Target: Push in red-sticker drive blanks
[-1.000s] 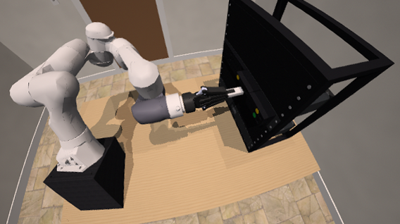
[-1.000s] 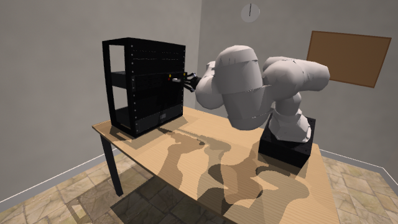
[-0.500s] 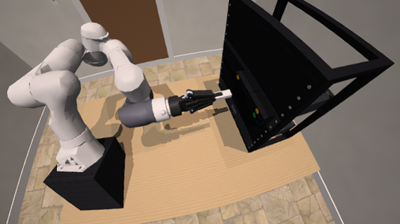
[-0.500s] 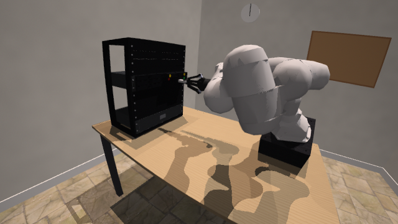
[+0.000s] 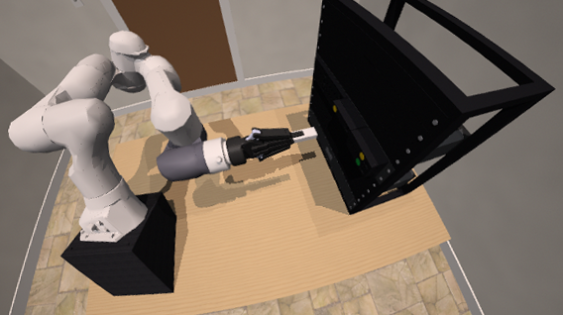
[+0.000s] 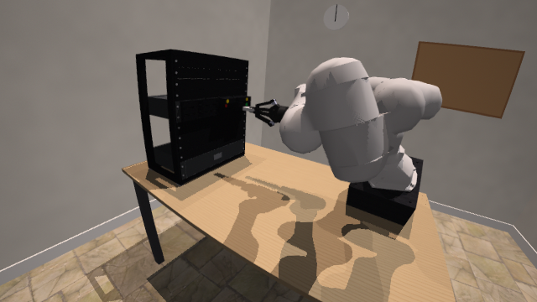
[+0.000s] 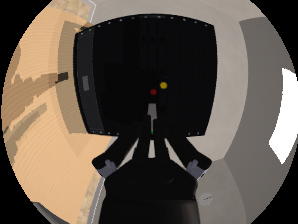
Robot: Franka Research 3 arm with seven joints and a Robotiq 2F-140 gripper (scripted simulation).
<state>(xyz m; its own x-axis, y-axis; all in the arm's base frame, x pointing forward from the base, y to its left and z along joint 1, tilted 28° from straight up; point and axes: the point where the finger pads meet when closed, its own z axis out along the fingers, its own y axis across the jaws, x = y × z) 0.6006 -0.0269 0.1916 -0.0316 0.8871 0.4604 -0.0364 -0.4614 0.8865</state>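
The black rack point(image 5: 389, 110) stands on the wooden table, its front facing my arm; it also shows in the exterior view point(image 6: 197, 113). The storage chassis front carries round stickers. In the wrist view a red sticker point(image 7: 153, 92) sits just above my fingertips, with a yellow sticker point(image 7: 162, 86) up and to its right. The top view shows a yellow sticker point(image 5: 335, 109) on a blank that stands out, and another yellow sticker point(image 5: 361, 155) beside a green sticker point(image 5: 358, 161). My gripper point(image 5: 309, 134) point(image 6: 248, 108) is shut on a light grey piece. It points at the chassis front, a short way off it.
The rack is an open frame with shelves, near the table's far edge. A grey panel point(image 6: 218, 156) sits low on its front. My arm's black base point(image 5: 121, 251) stands on the table's opposite end. The table drops off behind the rack.
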